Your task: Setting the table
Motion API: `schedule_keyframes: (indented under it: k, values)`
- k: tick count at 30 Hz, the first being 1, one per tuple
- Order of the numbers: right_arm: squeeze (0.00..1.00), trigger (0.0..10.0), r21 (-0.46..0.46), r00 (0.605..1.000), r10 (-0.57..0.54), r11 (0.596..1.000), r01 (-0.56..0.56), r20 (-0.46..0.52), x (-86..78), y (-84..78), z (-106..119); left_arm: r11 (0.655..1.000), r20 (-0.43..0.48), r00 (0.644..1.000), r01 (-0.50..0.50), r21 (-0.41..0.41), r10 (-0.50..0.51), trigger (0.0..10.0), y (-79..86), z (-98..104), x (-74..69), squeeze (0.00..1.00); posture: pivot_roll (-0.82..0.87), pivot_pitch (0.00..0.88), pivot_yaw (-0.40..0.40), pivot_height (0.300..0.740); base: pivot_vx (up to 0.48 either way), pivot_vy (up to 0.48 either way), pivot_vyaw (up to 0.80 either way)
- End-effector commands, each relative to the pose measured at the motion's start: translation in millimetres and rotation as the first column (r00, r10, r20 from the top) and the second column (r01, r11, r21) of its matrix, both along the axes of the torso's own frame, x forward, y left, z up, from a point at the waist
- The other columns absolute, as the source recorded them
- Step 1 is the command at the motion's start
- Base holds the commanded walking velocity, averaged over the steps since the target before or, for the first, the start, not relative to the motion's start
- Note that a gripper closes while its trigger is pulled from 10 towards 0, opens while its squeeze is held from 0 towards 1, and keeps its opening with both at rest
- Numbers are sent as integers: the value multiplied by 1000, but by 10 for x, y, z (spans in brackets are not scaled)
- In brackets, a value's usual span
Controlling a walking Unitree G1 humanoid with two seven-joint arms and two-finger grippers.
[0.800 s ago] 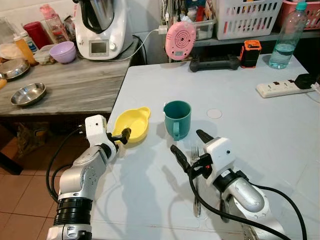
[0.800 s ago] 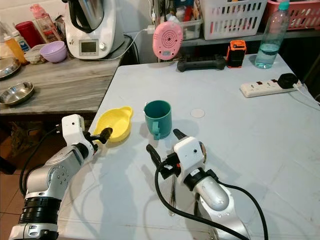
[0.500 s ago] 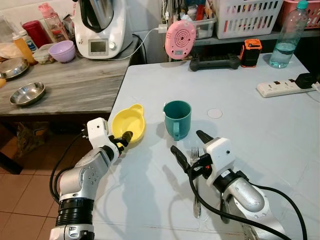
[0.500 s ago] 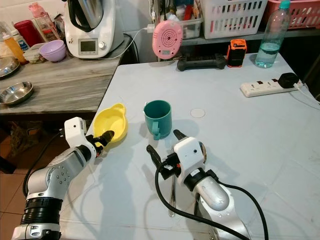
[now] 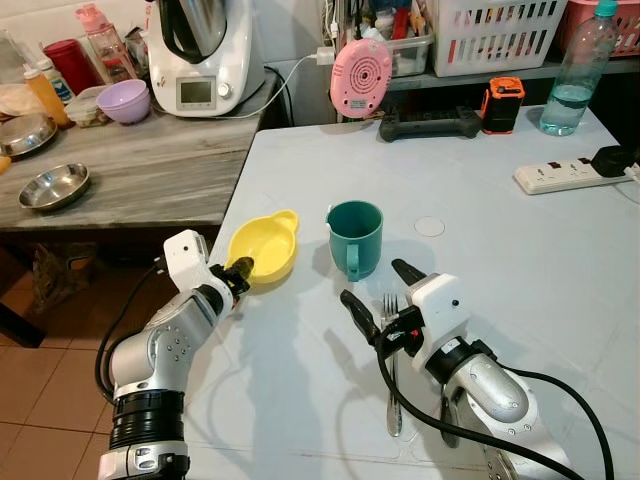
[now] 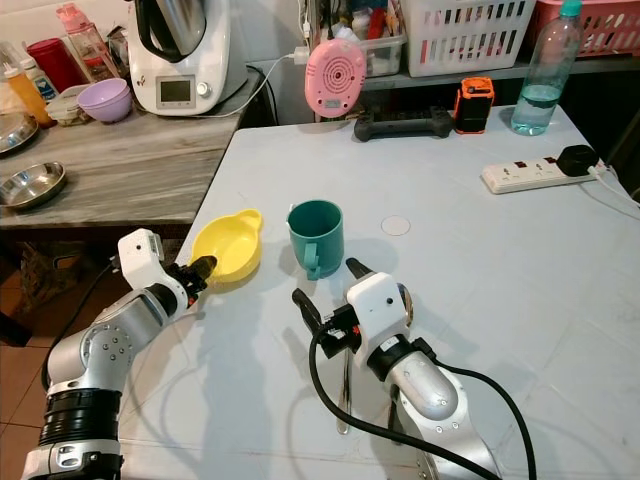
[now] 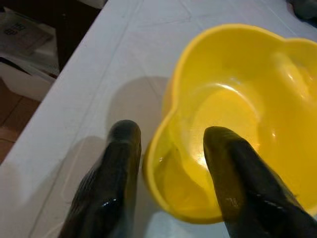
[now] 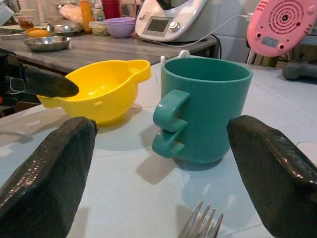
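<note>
One left hand (image 7: 168,148) straddles the rim of the unlabelled yellow bowl (image 5: 262,252).

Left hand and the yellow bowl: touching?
Touching. In the left wrist view the left hand straddles the yellow bowl rim, one finger inside pressed on the wall, the other outside by the rim.

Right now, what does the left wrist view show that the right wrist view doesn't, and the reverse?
Left wrist view alone: the left gripper straddling the near rim of the yellow bowl, one finger inside, one outside, and the bowl's inside.
Right wrist view alone: the teal mug between the wide-open fingers of the right gripper, the fork tines and the purple bowl on the counter.
Both: the yellow bowl on the white table.
</note>
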State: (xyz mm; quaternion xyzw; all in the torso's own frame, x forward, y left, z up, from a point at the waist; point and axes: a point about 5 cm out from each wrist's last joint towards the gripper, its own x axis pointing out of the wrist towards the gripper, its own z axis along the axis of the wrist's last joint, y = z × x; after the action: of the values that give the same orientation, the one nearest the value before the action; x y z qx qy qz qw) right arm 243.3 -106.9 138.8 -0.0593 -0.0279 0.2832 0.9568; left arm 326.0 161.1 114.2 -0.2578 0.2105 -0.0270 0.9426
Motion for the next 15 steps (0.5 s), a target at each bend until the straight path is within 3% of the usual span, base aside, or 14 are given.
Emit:
schedule_keyframes:
  k: [1,15]
  values:
    - [0,10000,6,999,31,999,-31,12,-5,61,36,1000,5,1000,-18,2,18,0,54,46,-1,0,-276,55,157,740,0,0,0]
    - [0,10000,4,999,42,999,-42,13,-7,68,40,1000,4,1000,-16,25,16,0,93,84,12,0,-275,56,154,740,0,0,0]
